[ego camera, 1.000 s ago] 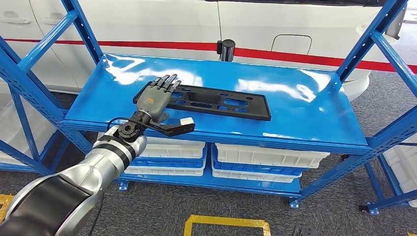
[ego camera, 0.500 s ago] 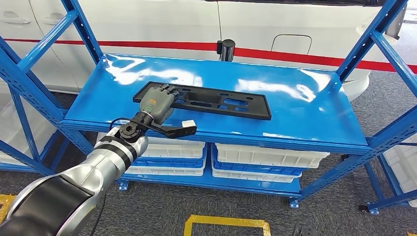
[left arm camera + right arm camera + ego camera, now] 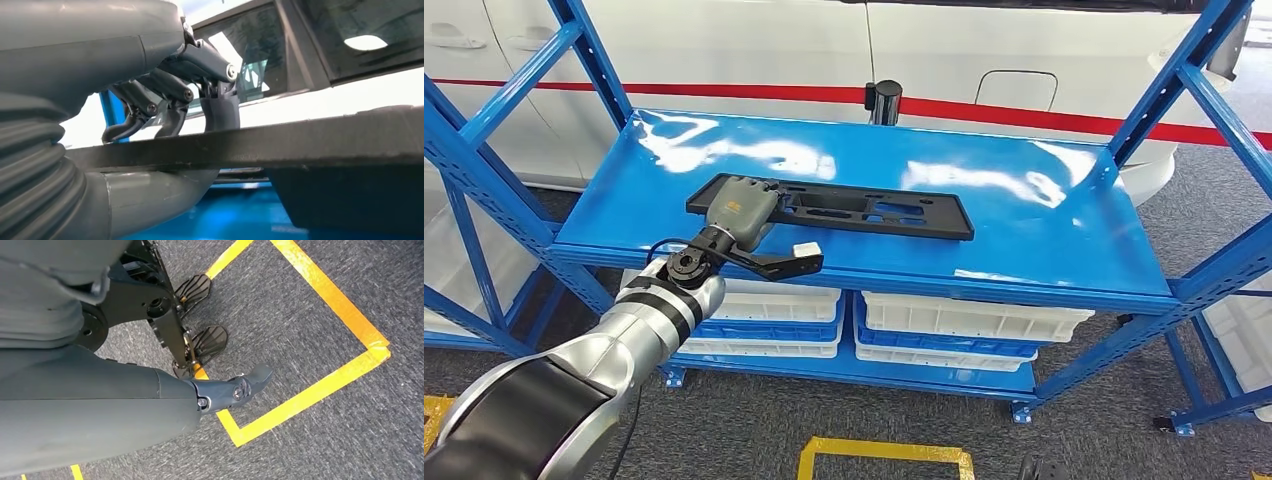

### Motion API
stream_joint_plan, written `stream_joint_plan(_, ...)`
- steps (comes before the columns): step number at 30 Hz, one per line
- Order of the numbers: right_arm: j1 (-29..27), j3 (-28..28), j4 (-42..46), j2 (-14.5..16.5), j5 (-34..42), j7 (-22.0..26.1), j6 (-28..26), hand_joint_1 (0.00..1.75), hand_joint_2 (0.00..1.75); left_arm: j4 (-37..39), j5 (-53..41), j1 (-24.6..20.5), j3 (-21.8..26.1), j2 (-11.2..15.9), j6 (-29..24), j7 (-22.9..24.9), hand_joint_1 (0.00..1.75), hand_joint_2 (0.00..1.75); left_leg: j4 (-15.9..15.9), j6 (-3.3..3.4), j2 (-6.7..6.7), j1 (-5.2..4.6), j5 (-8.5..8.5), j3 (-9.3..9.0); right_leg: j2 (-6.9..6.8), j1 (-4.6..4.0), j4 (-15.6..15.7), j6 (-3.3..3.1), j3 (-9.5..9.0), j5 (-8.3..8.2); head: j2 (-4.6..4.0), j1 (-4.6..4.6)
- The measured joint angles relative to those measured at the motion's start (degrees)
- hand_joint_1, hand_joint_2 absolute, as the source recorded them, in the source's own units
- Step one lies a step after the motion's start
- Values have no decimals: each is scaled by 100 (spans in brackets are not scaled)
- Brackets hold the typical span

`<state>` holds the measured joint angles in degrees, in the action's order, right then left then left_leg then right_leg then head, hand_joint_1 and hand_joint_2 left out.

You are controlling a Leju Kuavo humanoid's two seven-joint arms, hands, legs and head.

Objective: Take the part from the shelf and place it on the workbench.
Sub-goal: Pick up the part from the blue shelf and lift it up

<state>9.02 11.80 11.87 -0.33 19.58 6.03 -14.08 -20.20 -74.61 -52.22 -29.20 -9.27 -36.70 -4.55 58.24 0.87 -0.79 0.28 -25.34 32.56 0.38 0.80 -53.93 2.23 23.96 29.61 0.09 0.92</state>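
- Left hand [image 3: 742, 210] grips the flat black perforated plastic part [image 3: 864, 208], fingers [image 3: 220, 107] curled over its edge on my blue metal shelf [image 3: 1044, 240].
- Right hand [image 3: 150, 405] hangs above grey carpet; I cannot tell its fingers' state.

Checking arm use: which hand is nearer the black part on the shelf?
Left. The left hand grips the black part at one end; the right hand hangs over the floor.

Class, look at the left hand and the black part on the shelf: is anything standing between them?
Nothing visible does. The left hand already grips the black part at its near-left end on the blue shelf, fingers over its top and thumb under it.
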Motion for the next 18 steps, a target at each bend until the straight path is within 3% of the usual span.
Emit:
stream_joint_plan(9, -4, 19, 0, 1, 3, 47, 8, 0, 0, -66, 185, 57, 172, 1, -316, -117, 175, 175, 0, 0, 0, 0, 0, 0, 0, 0, 0, 0, 0, 0, 0, 0)
stream_joint_plan(18, -39, 78, 0, 9, 16, 87, 14, 0, 0, -922, -42, 487, 653, 39, -337, -461, 175, 175, 0, 0, 0, 0, 0, 3, 0, 0, 0, 0, 3, 0, 0, 1)
